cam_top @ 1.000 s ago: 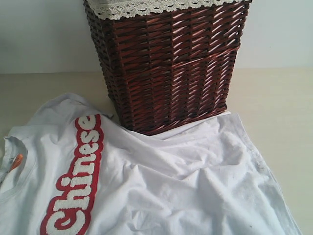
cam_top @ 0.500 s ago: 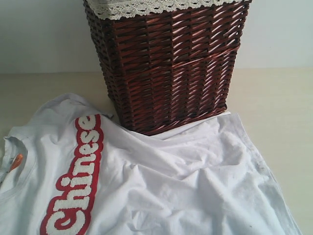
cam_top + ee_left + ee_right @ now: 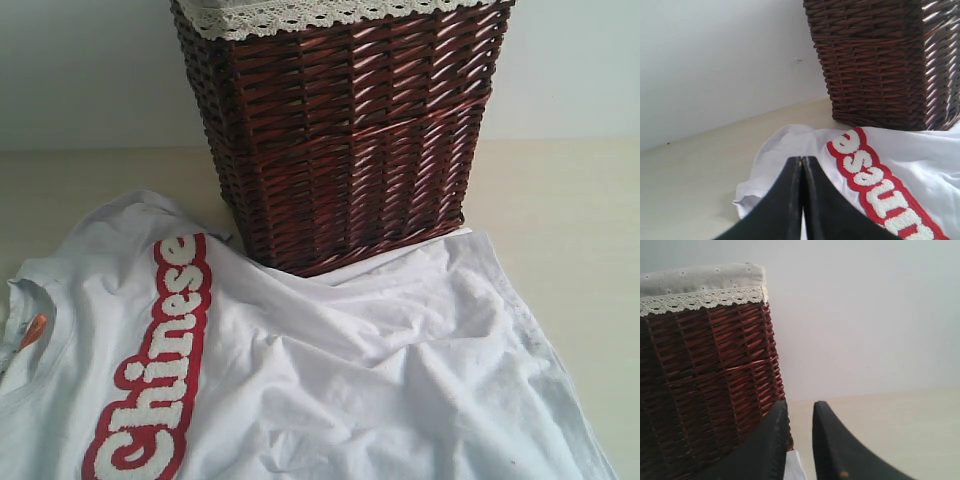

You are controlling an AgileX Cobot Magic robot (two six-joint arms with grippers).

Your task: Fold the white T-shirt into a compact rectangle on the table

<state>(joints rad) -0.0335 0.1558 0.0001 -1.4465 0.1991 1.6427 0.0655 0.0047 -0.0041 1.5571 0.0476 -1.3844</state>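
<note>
Left wrist view, bottom centre: black left gripper (image 3: 801, 160) is hovering pinched together over the rumpled white cotton T-shirt (image 3: 920, 150), probably lining up a fold; black right gripper (image 3: 801, 407) is gaping slightly.

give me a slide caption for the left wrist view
Shut left claw pointing at the unfolded white T-shirt on the table, wicker basket beyond.

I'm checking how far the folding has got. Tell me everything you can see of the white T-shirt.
The white T-shirt looks like soft cotton and lies spread but rumpled on the table, not yet folded. Fuzzy white "Chinese" lettering on a red band runs down its chest, and a small orange tag sits at the neck opening, at the left of the exterior view. Its far edge meets the foot of the wicker basket; whether it is tucked under cannot be told.
</note>
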